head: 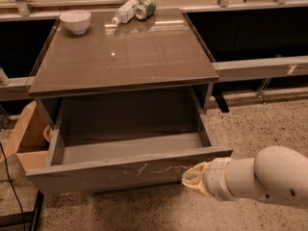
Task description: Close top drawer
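Observation:
The top drawer (120, 173) is a wide grey-brown handleless drawer, pulled far out of the cabinet (120, 57). Its front panel carries white squiggly scratches and its inside looks empty. My gripper (191, 179) comes in from the lower right on a thick white arm. Its tan tip rests against the right part of the drawer's front panel, next to the scratches.
On the cabinet top stand a white bowl (76, 20), a lying plastic bottle (124, 11) and a green can (146, 8) at the back. An open wooden box (29, 138) sits left of the cabinet. A black cable (9, 182) runs over the speckled floor at left.

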Tool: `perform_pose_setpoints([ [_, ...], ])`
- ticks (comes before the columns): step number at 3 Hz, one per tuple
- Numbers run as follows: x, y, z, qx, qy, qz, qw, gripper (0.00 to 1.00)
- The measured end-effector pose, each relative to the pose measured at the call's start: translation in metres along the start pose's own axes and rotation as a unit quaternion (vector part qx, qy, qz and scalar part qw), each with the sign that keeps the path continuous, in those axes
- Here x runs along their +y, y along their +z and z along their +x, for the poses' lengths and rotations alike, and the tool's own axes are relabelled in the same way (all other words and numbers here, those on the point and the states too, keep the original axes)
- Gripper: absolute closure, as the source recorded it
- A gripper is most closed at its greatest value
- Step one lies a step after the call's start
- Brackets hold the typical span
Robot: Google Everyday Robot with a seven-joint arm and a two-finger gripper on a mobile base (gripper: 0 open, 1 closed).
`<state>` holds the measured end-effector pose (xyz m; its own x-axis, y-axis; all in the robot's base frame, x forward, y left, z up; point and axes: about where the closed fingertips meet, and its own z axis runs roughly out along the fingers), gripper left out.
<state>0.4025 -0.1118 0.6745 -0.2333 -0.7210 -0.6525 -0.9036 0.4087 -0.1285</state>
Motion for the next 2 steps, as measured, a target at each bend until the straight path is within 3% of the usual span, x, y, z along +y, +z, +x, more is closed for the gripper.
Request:
perform_pose_setpoints([
  [2, -0.01, 0.035, -0.007, -0.029, -0.012, 0.017, 0.9993, 1.0],
])
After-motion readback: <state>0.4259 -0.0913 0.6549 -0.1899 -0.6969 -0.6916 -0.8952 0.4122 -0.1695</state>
